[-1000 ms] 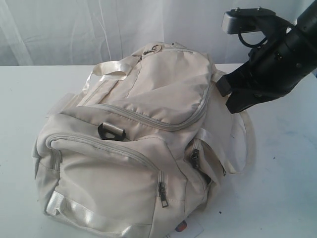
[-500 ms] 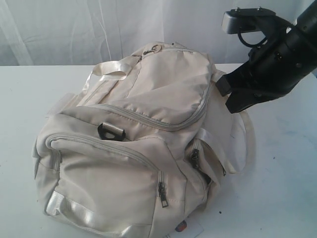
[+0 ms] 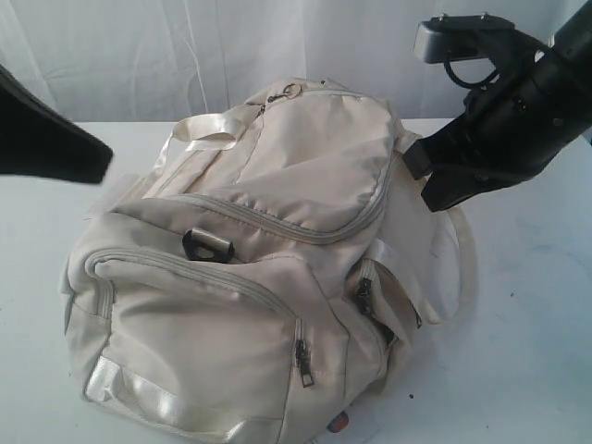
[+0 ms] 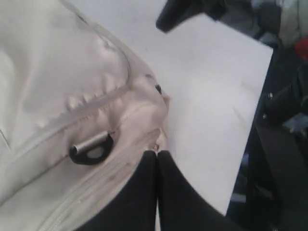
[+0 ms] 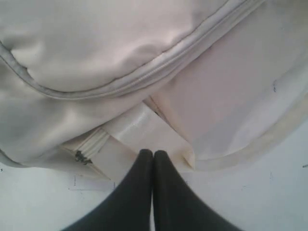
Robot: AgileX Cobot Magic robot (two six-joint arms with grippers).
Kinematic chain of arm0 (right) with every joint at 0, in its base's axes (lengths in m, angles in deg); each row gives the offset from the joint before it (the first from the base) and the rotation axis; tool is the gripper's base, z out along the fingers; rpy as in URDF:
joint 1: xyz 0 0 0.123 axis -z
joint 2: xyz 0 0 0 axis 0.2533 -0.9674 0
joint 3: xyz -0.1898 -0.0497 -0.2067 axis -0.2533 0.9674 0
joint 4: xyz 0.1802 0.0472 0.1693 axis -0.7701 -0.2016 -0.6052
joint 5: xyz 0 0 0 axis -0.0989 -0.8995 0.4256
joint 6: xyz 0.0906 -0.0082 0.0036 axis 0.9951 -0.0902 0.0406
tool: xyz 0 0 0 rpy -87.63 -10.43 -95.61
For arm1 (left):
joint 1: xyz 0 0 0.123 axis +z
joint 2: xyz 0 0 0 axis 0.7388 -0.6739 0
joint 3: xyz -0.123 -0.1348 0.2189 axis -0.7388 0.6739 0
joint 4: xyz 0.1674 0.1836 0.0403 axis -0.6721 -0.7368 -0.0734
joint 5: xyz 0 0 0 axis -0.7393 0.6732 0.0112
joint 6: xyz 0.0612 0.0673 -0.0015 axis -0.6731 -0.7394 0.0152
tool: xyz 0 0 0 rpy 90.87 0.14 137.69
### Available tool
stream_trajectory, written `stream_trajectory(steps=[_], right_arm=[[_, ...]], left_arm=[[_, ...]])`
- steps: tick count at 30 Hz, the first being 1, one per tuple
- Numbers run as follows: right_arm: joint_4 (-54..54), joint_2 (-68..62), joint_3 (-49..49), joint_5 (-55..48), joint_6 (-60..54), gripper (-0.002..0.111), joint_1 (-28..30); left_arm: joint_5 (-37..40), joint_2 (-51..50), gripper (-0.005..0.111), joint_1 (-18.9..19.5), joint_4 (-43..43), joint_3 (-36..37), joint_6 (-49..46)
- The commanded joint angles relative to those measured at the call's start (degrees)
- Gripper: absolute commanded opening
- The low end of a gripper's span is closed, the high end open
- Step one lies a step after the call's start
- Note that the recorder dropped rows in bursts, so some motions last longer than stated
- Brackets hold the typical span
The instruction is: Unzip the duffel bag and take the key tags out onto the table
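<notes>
White tabletop (image 3: 518, 370) carries zipped duffel bag (image 3: 277, 277); left tool (image 4: 157, 154) and right tool (image 5: 153, 154) both closed, gripping nothing.

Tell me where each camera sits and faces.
Exterior: raised, facing the duffel bag on the table; left arm and right arm show.
Left wrist: on the left arm, facing the D-ring; shut left gripper shows.
Right wrist: on the right arm, facing a zipper; shut right gripper shows.
Shared: exterior and left wrist both show the D-ring.
</notes>
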Motion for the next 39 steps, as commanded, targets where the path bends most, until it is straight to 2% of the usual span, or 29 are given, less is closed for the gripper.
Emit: stream_trajectory(steps=[1, 2, 3, 4, 5, 6, 7, 8, 9, 10, 11, 12, 13, 15, 17, 18, 26, 32, 39], right_arm=[[-0.4, 0.5, -0.5, 0.5, -0.7, 0.000, -0.1], [-0.4, 0.5, -0.5, 0.5, -0.7, 0.000, -0.1], [-0.4, 0.5, -0.5, 0.4, -0.7, 0.000, -0.1], [-0.4, 0.5, -0.5, 0.4, -0.7, 0.000, -0.1], [-0.4, 0.5, -0.5, 0.4, -0.7, 0.000, -0.1], [-0.4, 0.5, -0.5, 0.4, -0.7, 0.000, -0.1], [-0.4, 0.5, -0.5, 0.4, -0.7, 0.000, -0.1], [-0.4, 0.5, -0.5, 0.4, -0.7, 0.000, -0.1], [-0.4, 0.5, -0.5, 0.3, -0.7, 0.000, -0.1], [-0.4, 0.5, -0.5, 0.3, -0.7, 0.000, -0.1], [-0.4, 0.5, -0.5, 0.3, -0.7, 0.000, -0.1], [-0.4, 0.5, -0.5, 0.3, -0.7, 0.000, -0.1], [-0.4, 0.5, -0.5, 0.2, -0.7, 0.000, -0.1], [-0.4, 0.5, -0.5, 0.2, -0.7, 0.000, -0.1], [-0.4, 0.5, -0.5, 0.2, -0.7, 0.000, -0.1], [-0.4, 0.5, -0.5, 0.2, -0.7, 0.000, -0.1], [-0.4, 0.5, -0.5, 0.1, -0.7, 0.000, -0.1], [-0.4, 0.5, -0.5, 0.1, -0.7, 0.000, -0.1], [-0.4, 0.5, -0.5, 0.2, -0.7, 0.000, -0.1]], left_arm=[[-3.8, -4.6, 0.000, -12.4, -9.8, -0.4, 7.1], [-5.0, -5.7, 0.000, -15.3, -11.9, -0.4, 8.6], [-7.2, -7.9, 0.000, -20.3, -17.8, -0.4, 10.6], [-7.7, -8.6, 0.000, -22.0, -20.6, -0.4, 10.7], [-8.2, -10.5, 0.003, -25.6, -25.8, -0.4, 10.5], [-8.2, -11.1, 0.006, -26.7, -27.7, -0.4, 10.1], [-9.1, -12.7, 0.016, -28.8, -31.5, -0.4, 10.1], [-9.8, -13.3, 0.021, -29.5, -32.7, -0.4, 10.1], [-11.9, -14.3, 0.035, -30.0, -34.4, -0.4, 9.9], [-13.1, -14.8, 0.043, -30.0, -34.7, -0.4, 9.6], [-15.1, -15.6, 0.057, -30.0, -35.4, -0.4, 9.6], [-16.8, -16.1, 0.065, -30.0, -36.9, -0.4, 9.0], [-17.6, -16.5, 0.065, -30.0, -37.2, -0.4, 8.8], [-18.7, -17.6, 0.062, -30.0, -37.5, -0.4, 8.3], [-18.5, -19.1, 0.051, -30.0, -38.8, -0.4, 8.3], [-18.1, -19.9, 0.041, -30.0, -40.2, -0.4, 9.1], [-15.3, -21.0, 0.000, -30.0, -46.3, -0.4, 12.7], [-6.3, -21.0, 0.000, -30.0, -57.1, -0.4, 19.7], [0.2, -21.0, 0.000, -30.0, -62.2, -0.4, 21.7]])
